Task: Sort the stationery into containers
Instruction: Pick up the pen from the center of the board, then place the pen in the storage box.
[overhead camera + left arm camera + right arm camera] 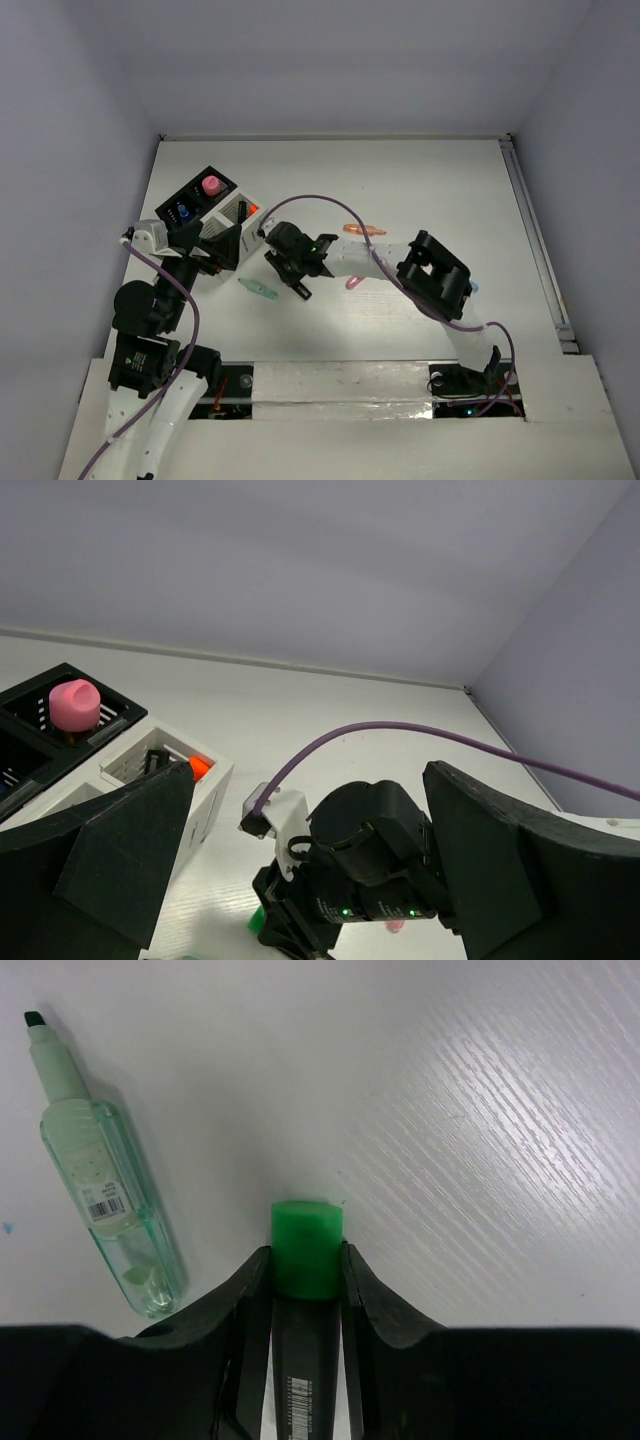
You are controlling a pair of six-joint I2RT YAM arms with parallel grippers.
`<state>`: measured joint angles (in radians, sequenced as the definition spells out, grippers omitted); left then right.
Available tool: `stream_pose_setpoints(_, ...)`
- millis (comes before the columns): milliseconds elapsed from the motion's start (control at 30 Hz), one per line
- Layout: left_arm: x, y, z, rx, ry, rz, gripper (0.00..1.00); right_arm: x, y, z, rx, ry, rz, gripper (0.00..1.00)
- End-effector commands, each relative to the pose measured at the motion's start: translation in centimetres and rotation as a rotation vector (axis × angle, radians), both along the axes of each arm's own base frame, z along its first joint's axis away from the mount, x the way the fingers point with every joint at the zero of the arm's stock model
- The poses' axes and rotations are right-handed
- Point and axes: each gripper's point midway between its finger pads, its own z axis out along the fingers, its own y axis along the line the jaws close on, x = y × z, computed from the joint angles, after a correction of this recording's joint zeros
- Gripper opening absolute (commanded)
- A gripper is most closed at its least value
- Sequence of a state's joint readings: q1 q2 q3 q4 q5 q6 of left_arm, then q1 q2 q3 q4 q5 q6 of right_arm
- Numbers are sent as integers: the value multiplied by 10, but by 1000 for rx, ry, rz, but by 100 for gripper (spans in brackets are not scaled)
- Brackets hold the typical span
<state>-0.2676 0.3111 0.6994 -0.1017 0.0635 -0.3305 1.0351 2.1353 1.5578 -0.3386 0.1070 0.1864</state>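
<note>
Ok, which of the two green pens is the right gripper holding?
The dark-bodied marker with the bright green cap, pinched in the right gripper. The translucent mint pen lies free on the table beside it.

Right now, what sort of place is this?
Probably a robot lab test cell: a white table boxed in by plain walls, the left arm and right arm bolted at its near edge, and staged props, desk organiser boxes and a green-capped marker in the right gripper.
</note>
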Motion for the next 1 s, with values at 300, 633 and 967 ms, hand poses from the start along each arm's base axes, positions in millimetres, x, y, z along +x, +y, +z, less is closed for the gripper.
stream_pose_setpoints(300, -3, -2, 11, -10, -50, -13, 99, 36, 37, 181, 524, -310, -84, 16)
stream_pose_setpoints(633, -5, -1, 12, -9, -57, -11, 99, 90, 87, 301, 931, -598, -93, 18)
stream_pose_setpoints(967, -6, 0, 15, -8, -66, -9, 99, 147, 114, 304, 1024, -683, -174, 16)
